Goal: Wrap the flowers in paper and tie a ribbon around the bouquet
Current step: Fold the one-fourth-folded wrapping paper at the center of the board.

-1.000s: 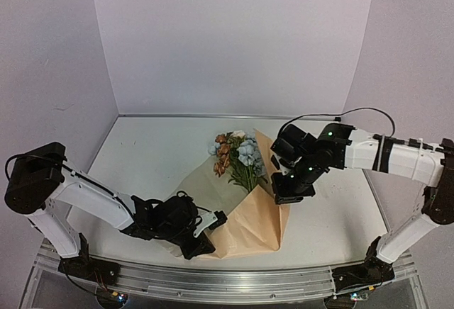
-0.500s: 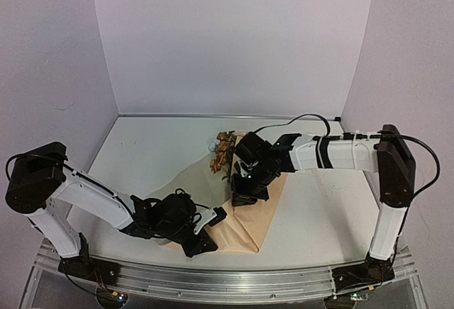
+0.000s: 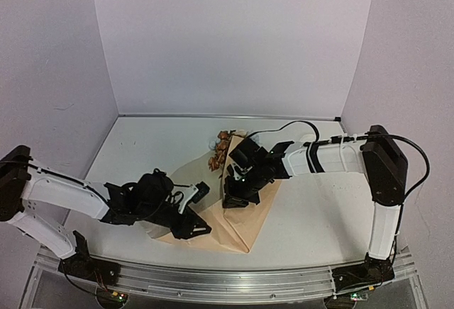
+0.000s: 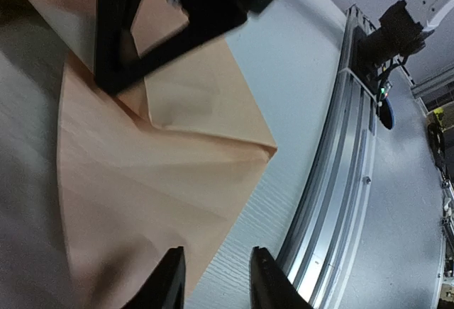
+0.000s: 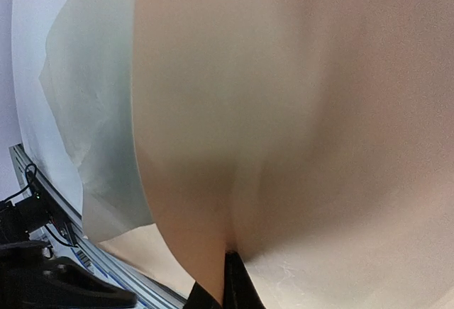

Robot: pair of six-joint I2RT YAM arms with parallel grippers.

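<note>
**While Half Wrapped, Handle Gently**

Find the paper [image 3: 245, 220] on the bench [image 3: 142, 153], lapped over the flowers [image 3: 220, 146], with heads poking out beyond. Expect it light, crisp, springy, easily creased. Note right fingers [image 5: 228, 284] seemingly clenched on a fold, left fingers [image 3: 193, 225] parted, grasping nothing. Pinch the loose near corner, never the stems.

Nothing readable is showing in any of the views: no text, label, brand, number or sign is coming through clearly. The paper [image 4: 142, 181] is presenting only plain tan and pale grey faces.
</note>
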